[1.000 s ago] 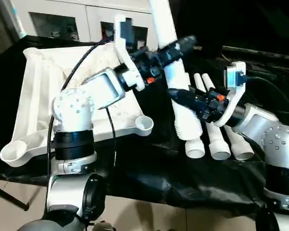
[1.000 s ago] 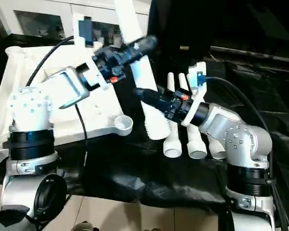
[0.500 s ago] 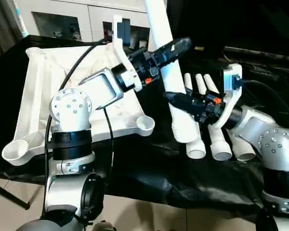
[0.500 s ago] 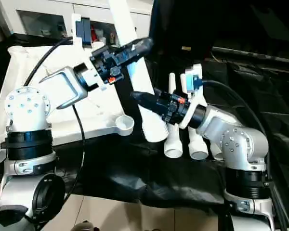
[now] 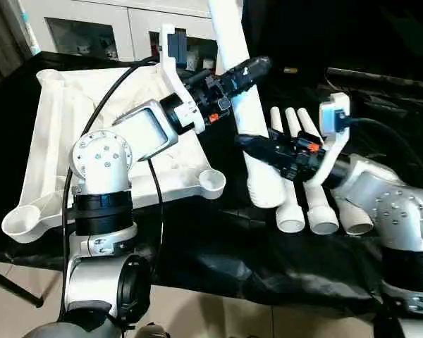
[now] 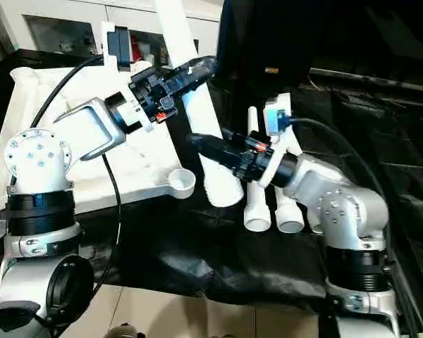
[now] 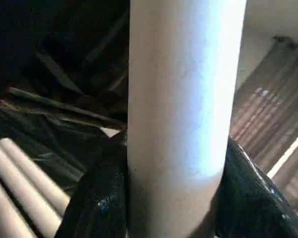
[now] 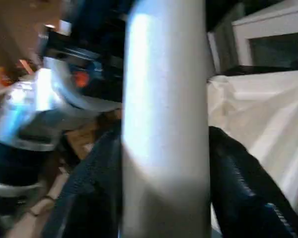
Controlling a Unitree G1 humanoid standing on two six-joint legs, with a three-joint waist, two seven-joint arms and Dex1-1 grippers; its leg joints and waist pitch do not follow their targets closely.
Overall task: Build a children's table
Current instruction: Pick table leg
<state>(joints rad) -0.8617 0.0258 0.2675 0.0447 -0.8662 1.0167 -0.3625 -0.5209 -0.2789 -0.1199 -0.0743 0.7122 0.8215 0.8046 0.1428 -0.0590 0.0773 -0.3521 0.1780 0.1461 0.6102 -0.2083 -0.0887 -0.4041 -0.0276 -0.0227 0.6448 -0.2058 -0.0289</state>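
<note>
Clamping one long white tubular plastic leg (image 5: 241, 105) upright, left gripper (image 5: 243, 69) above right gripper (image 5: 257, 144), both steady it beside the white ribbed tabletop's (image 5: 70, 120) corner socket (image 5: 211, 182), probably for insertion.

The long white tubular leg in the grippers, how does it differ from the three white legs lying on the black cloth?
The held white tubular leg stands steeply, nearly upright; the three white legs lie flat side by side on the black cloth.
The held leg is clamped by the left gripper higher up and the right gripper lower down; the three lie untouched.
All are white tubes.
</note>
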